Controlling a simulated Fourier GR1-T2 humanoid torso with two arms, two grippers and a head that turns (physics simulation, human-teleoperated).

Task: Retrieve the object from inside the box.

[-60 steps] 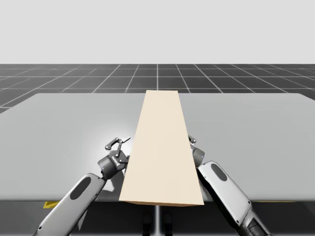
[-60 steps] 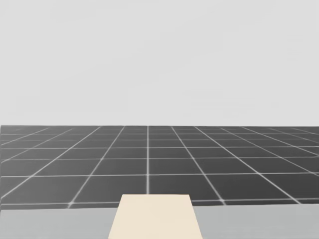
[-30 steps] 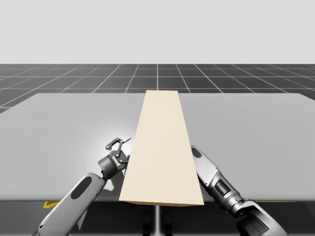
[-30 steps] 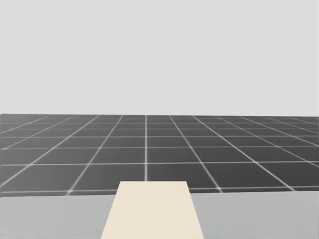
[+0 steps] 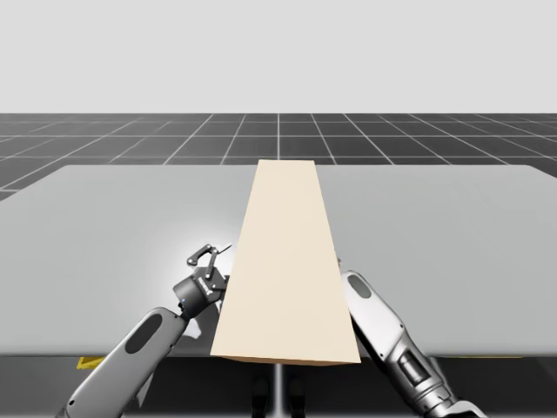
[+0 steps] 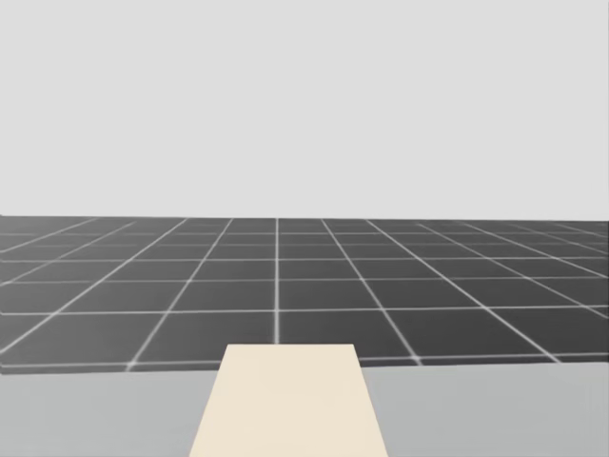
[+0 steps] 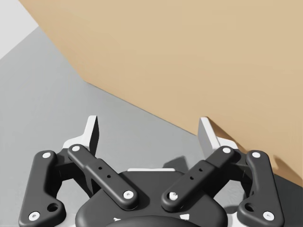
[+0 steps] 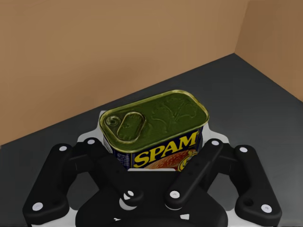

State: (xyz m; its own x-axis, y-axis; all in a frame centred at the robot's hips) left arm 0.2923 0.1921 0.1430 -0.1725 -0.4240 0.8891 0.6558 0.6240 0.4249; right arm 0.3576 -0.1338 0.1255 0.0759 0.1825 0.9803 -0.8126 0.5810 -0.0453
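Since a second ago my right arm (image 5: 376, 320) has swung lower at the high view's bottom right, and my head has tipped down. The right gripper (image 8: 151, 142) pinches the blue can (image 8: 156, 120) inside the tan box (image 5: 287, 261); the left gripper (image 7: 149, 135) gapes empty. I'd back straight out, level. The can stands lid-up, long axis finger to finger.

Our head looks out over the far end of the box (image 6: 290, 400).
We see its pale tan top at the bottom middle, narrowing away from us and cut off by the lower edge. The grey table (image 6: 95, 414) shows as a flat strip on either side of it. Past the table's far edge lies a dark floor (image 6: 285, 286) with a light grid, under a plain pale backdrop (image 6: 304, 95).
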